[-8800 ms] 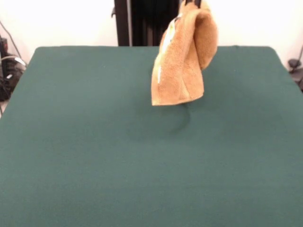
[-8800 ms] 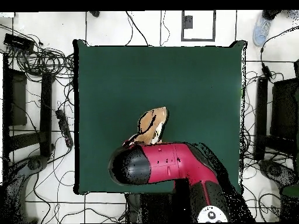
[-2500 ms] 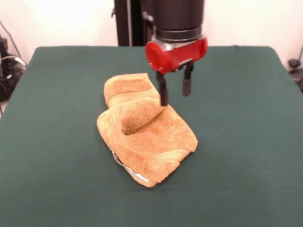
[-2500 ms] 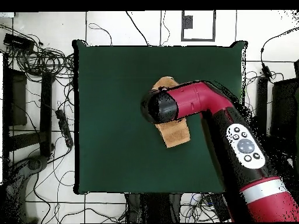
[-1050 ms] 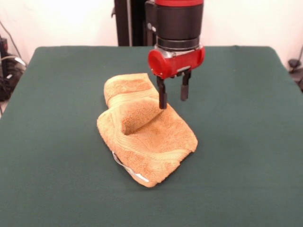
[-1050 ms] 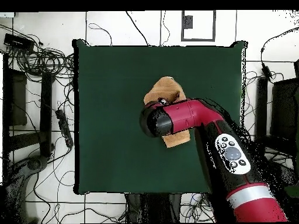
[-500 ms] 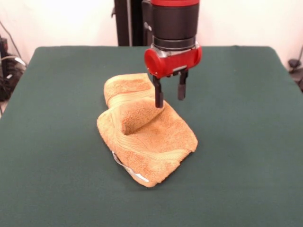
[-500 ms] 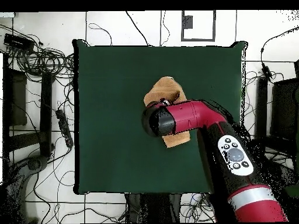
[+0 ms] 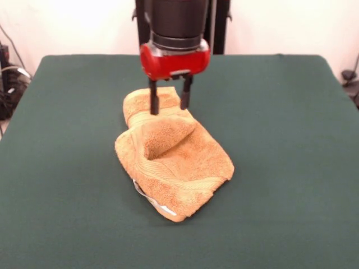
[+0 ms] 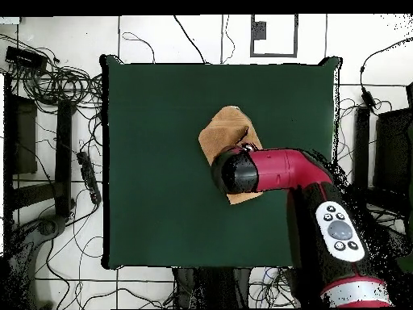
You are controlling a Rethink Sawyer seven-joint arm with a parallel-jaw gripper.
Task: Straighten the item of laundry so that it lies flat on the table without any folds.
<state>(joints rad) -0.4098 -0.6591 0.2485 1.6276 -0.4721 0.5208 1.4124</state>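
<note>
Front view: gripper [image 9: 168,103] shifted toward 9 o'clock, now over far lobe of towel [image 9: 174,162], fingers parted, empty. Towel lies crumpled, doubled over itself, on table [image 9: 291,168] near centre. Likely lining up fresh grasp; flattening not begun.

Round the overhead view we see a white tiled floor [image 10: 48,291] strewn with black cables [image 10: 56,81], thickest at ten o'clock. A dark handheld device [image 10: 85,176] lies on the floor at nine o'clock. A dark-framed square panel [image 10: 274,34] sits at twelve o'clock. In the front view we see a white wall [image 9: 73,25] at eleven o'clock.
</note>
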